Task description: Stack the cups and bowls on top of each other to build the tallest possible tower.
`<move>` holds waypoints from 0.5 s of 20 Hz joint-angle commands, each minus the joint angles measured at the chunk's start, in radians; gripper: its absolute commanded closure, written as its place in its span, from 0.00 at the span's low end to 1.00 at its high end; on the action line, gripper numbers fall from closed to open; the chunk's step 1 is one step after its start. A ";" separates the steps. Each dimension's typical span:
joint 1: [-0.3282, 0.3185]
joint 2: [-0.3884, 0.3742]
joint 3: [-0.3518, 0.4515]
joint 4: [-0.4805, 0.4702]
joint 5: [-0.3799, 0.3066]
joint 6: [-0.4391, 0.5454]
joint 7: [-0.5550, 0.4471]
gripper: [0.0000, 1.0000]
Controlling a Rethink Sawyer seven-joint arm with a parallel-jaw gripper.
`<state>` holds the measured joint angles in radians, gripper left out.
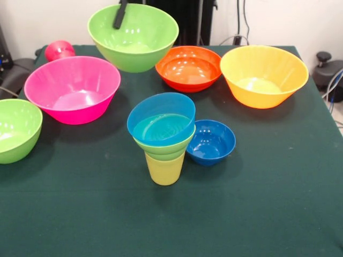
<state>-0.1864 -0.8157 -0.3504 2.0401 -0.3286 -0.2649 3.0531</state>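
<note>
Overhead, at the far edge, only a dark gripper (121,15) tip shows, slanting down into the large lime green bowl (134,37); one black finger lies against that bowl's inner wall and the bowl looks raised off the table (257,203), its base hanging over the cloth, so the pincer appears clamped on its rim. Rest of the arm is cut off by the top edge. Centre of the table: the tower (162,140), a pale yellow cup (164,169) upright as base, a small lime green bowl (161,149) nested on it, a light blue bowl (161,119) seated on top, tilted slightly toward the near side. Touching the tower's right side, a dark blue bowl (211,142) sits on the cloth. Far right, a yellow-orange bowl (263,76); just left of it, an orange-red bowl (189,67). Left, a pink bowl (72,89), with a red cup (59,50) behind it at the far left corner. Another green bowl (17,129) sits at the left edge, partly cut off.
</note>
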 commanded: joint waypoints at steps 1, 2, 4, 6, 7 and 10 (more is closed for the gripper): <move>-0.054 0.020 0.144 -0.007 -0.083 -0.015 0.004 1.00; -0.058 0.017 0.148 -0.008 -0.085 -0.010 0.003 1.00; -0.065 0.011 0.155 -0.012 -0.088 0.004 -0.002 1.00; -0.083 0.001 0.177 -0.016 -0.096 0.019 -0.006 1.00; -0.097 -0.004 0.191 -0.021 -0.102 0.031 -0.009 1.00; -0.126 -0.014 0.223 -0.028 -0.111 0.053 -0.015 1.00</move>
<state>-0.2822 -0.8207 -0.2776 2.0401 -0.3744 -0.2644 3.0531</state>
